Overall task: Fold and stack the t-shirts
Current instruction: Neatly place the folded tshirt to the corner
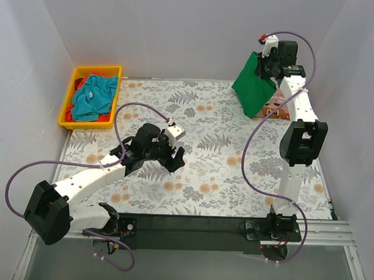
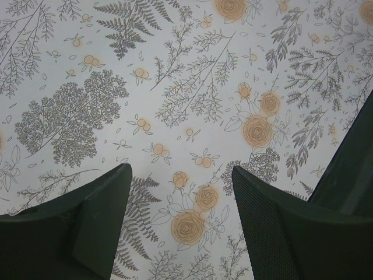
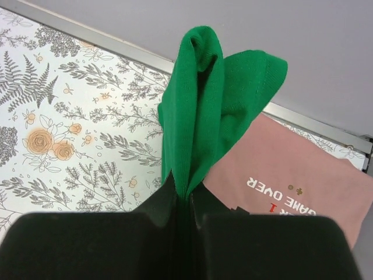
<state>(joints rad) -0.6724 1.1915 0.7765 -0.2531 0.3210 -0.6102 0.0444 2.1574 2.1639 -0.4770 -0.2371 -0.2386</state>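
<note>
My right gripper (image 1: 261,64) is shut on a folded bright green t-shirt (image 1: 253,84) and holds it hanging in the air at the far right corner. In the right wrist view the green t-shirt (image 3: 201,111) is pinched between the jaws (image 3: 185,201). Under it a dusty pink t-shirt (image 1: 276,110) lies folded flat on the table; its print shows in the right wrist view (image 3: 297,184). My left gripper (image 1: 176,158) is open and empty over the middle left of the table, and in its wrist view (image 2: 182,192) only the floral cover shows between the fingers.
A yellow bin (image 1: 70,102) at the far left holds a teal t-shirt (image 1: 94,95) on top of a red one (image 1: 100,117). The floral table cover (image 1: 216,172) lies flat. White walls close the back and both sides.
</note>
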